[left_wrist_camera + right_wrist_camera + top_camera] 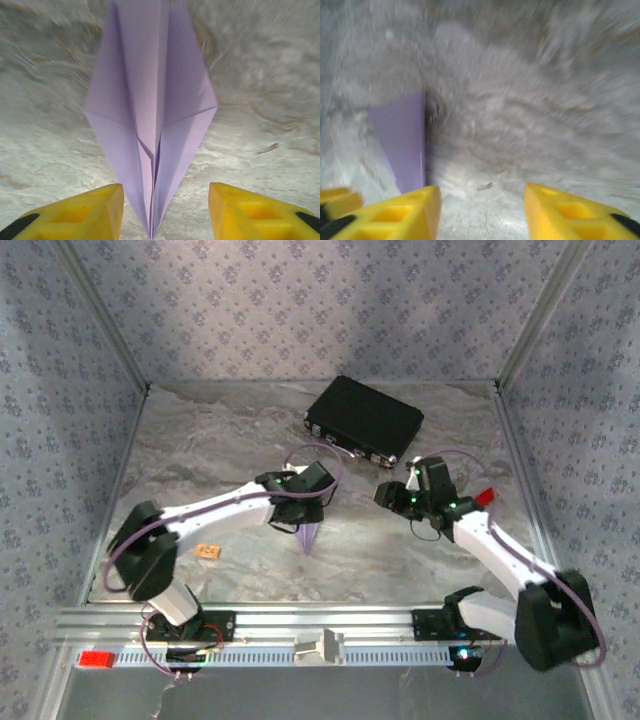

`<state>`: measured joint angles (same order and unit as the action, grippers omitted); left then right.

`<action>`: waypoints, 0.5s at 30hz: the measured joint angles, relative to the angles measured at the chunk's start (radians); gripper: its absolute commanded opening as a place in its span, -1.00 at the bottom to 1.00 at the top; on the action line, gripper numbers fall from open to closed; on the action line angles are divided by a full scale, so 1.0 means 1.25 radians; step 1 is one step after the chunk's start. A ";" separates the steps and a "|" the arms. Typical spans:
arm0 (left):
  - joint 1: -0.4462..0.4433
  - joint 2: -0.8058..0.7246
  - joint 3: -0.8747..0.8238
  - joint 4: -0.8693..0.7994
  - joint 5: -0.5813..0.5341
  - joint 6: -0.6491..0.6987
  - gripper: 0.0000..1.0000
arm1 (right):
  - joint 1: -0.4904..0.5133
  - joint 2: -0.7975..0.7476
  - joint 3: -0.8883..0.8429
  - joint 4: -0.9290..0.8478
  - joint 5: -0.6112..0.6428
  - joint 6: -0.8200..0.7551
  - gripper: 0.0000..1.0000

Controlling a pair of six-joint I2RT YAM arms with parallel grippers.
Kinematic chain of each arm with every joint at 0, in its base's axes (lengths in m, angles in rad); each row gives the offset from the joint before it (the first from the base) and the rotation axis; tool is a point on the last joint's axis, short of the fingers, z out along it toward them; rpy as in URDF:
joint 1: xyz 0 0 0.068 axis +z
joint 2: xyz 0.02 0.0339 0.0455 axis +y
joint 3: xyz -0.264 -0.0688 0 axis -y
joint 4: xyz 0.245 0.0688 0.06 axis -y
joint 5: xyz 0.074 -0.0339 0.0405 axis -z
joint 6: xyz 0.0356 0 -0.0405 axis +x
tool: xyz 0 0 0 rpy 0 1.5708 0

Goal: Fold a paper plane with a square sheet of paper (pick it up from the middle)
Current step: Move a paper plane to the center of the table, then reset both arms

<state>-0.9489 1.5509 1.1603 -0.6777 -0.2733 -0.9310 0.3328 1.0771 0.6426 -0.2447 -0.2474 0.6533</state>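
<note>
**Paper plane, folded, above marbled table**

One paper plane (150, 100), pale lilac, with a centre crease and layered wings, in the air above the table (200, 450). My left claw (165, 189): fingers spread wide, the plane's pointed end between them, nothing gripped. My right claw (482, 187): also spread wide and empty, the plane off to its left, the view blurred. One black case (363, 420) lies at the far side, well apart.
</note>
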 measured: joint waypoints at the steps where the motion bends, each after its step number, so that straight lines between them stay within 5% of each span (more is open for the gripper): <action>1: 0.003 -0.032 -0.012 0.004 -0.018 0.007 0.16 | -0.007 -0.034 0.005 -0.016 0.044 -0.020 0.39; 8: 0.176 -0.279 -0.218 0.108 -0.186 0.122 0.71 | -0.064 -0.201 -0.080 0.104 0.398 -0.234 0.58; 10: 0.238 -0.315 -0.282 0.141 -0.249 0.162 0.89 | -0.092 -0.176 -0.145 0.194 0.428 -0.314 0.60; 15: 0.403 -0.351 -0.414 0.296 -0.370 0.317 0.95 | -0.196 0.056 -0.173 0.319 0.453 -0.411 0.73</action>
<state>-0.4446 1.1126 0.6426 -0.3080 -0.7364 -0.5343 0.0879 1.1465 0.4259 0.1543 0.3187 0.1398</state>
